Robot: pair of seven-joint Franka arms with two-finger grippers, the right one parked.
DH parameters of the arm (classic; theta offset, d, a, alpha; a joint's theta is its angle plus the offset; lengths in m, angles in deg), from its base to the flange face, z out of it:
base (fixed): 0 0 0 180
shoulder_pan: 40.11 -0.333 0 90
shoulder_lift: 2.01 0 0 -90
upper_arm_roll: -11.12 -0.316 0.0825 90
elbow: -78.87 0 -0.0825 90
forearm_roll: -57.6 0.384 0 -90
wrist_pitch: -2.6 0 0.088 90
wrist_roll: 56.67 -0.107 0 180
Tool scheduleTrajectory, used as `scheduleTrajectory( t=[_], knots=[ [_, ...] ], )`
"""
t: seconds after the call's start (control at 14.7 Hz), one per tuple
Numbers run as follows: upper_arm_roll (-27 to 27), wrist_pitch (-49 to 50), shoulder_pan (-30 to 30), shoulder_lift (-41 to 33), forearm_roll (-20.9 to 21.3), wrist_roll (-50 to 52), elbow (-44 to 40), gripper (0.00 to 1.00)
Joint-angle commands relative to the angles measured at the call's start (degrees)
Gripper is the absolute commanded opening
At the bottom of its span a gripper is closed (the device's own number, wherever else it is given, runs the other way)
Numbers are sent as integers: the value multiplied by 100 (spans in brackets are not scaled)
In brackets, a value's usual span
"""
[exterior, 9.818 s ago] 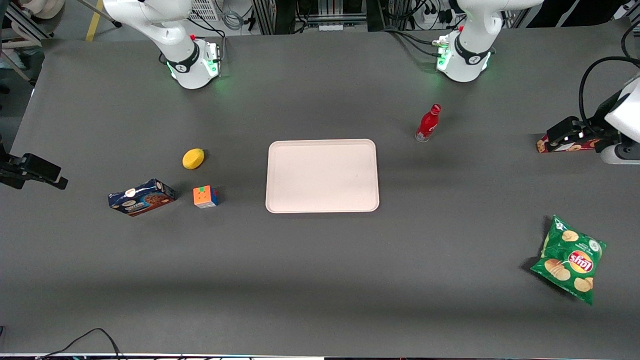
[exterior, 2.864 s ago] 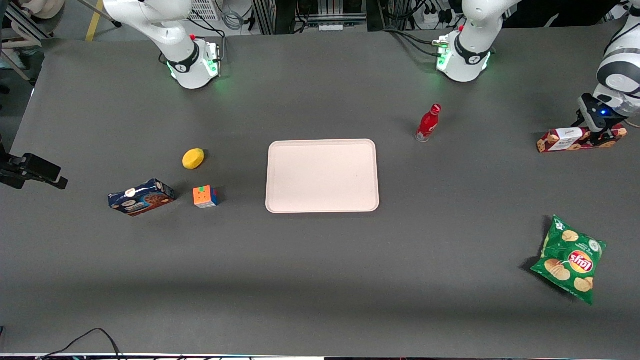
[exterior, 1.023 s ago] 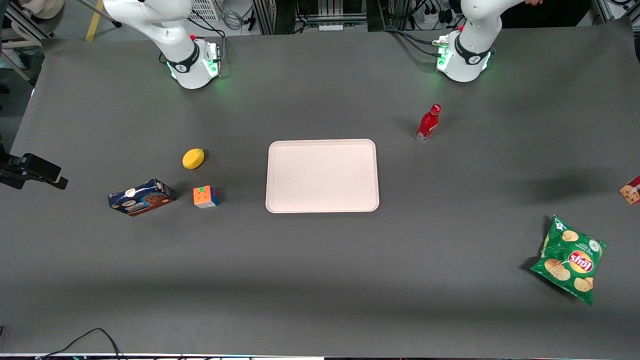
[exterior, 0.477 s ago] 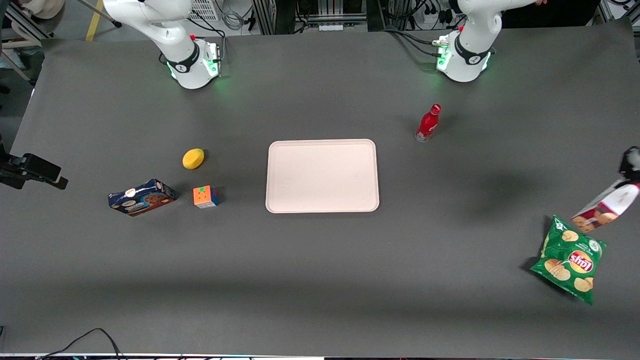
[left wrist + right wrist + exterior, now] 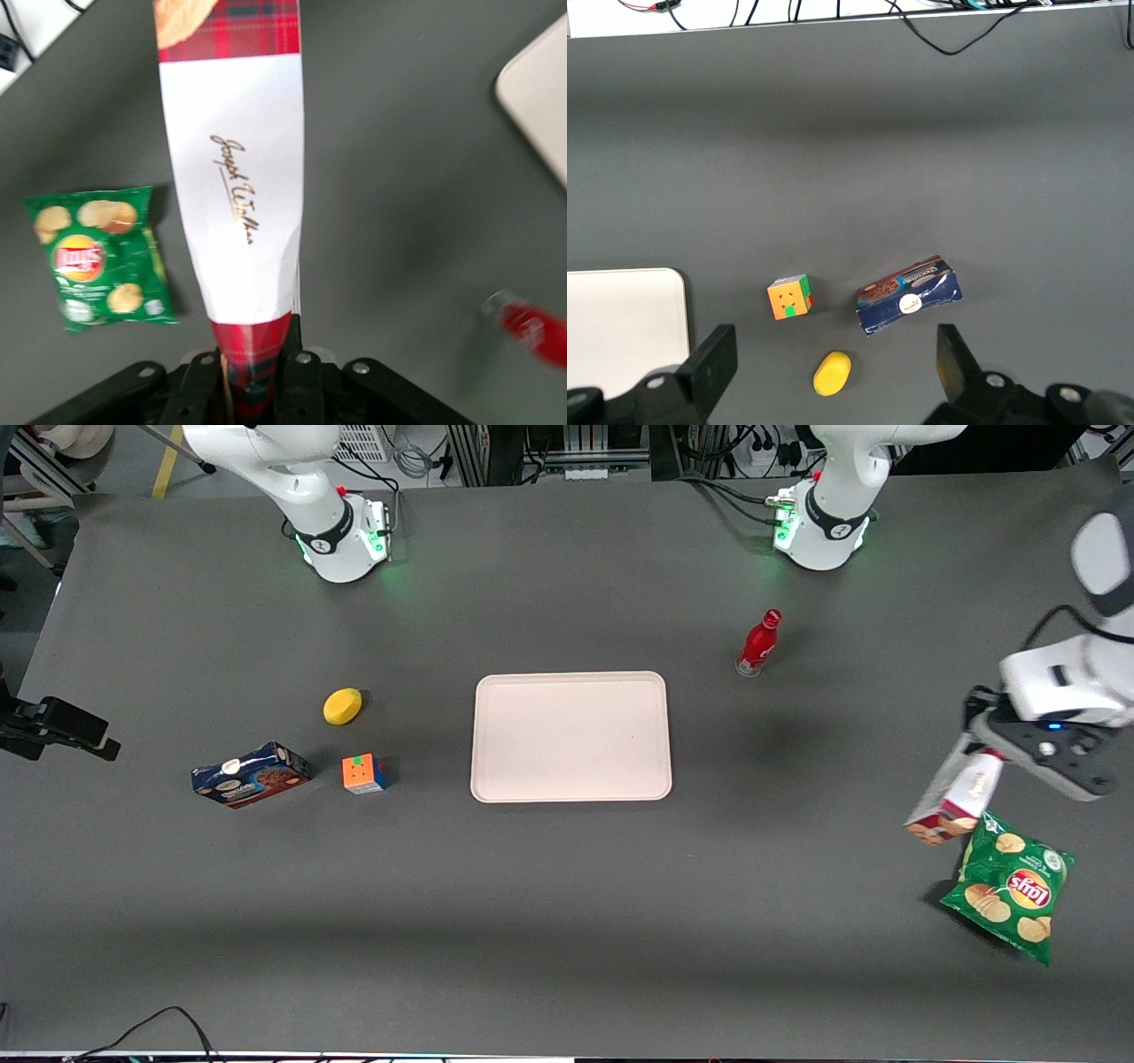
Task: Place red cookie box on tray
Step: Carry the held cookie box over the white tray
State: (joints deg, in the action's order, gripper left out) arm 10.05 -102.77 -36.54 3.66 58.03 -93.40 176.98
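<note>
My left gripper [image 5: 985, 749] is shut on one end of the red cookie box [image 5: 955, 797], a long slim dark-red carton with a white label. It hangs tilted in the air above the table, at the working arm's end. In the left wrist view the box [image 5: 237, 204] runs out from between the gripper's [image 5: 252, 385] black fingers. The tray [image 5: 571, 736], pale pinkish-cream with a low rim, lies at the table's middle, well apart from the box; its corner shows in the left wrist view [image 5: 542, 97].
A green chip bag [image 5: 1009, 882] lies just under and nearer the camera than the held box. A red bottle [image 5: 759, 644] stands between tray and working arm's base. Toward the parked arm's end lie a blue cookie box [image 5: 251, 774], a colour cube [image 5: 363, 773] and a yellow lemon [image 5: 342, 706].
The red cookie box has been lifted off the table near the working arm's edge. Over the last second the gripper has carried it toward the tray, over the chip bag.
</note>
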Motion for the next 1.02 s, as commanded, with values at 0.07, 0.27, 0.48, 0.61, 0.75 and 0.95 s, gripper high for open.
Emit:
scheduleTrajectory(
  t=[0.07, 0.27, 0.48, 0.61, 0.75, 0.95],
  knots=[
    [878, 517, 178, -40, 124, 2717, -178, 15],
    [1547, 640, 196, -22, 124, 4099, -169, 15],
    [2040, 640, 441, 48, 124, 5567, -125, 15],
    [2338, 570, 643, 162, 115, 6463, -116, 15],
    [2759, 474, 688, 302, 115, 7237, -116, 14],
    [3165, 141, 802, 470, 115, 8029, 50, 14]
  ],
)
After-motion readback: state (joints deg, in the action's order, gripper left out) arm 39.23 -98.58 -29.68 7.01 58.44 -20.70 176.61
